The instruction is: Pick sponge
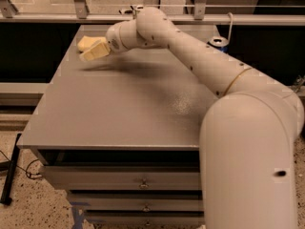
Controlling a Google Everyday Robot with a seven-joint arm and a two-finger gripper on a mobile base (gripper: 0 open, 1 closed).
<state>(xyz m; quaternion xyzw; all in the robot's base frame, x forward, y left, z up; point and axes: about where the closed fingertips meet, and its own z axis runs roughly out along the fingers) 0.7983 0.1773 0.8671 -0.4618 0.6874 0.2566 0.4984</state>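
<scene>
The gripper [91,53] sits in the upper left of the frame, low over the far corner of the grey cabinet top [128,109]. It is pitched downward and points toward the left edge of the picture. How far open it is I cannot tell from this view, and nothing can be made out in its hold. The sponge [85,42] lies flat on the cabinet top just above and behind it in the picture, its lower edge partly covered by the gripper. Whether the two touch or are only close I cannot tell. The low, slanted pose reads as an approach: the gripper is brought down to the height of a flat, soft pad so that it can close across the pad's thickness, and the pick looks not yet made.

Behind the gripper, the white arm [200,61] stretches diagonally from the lower right of the frame across the surface, which suits an object lying this far away. A soda can [219,43] stands upright at the far right edge, well apart from the sponge and out of the reach path. Drawers [143,181] fill the cabinet front at the bottom of the frame
</scene>
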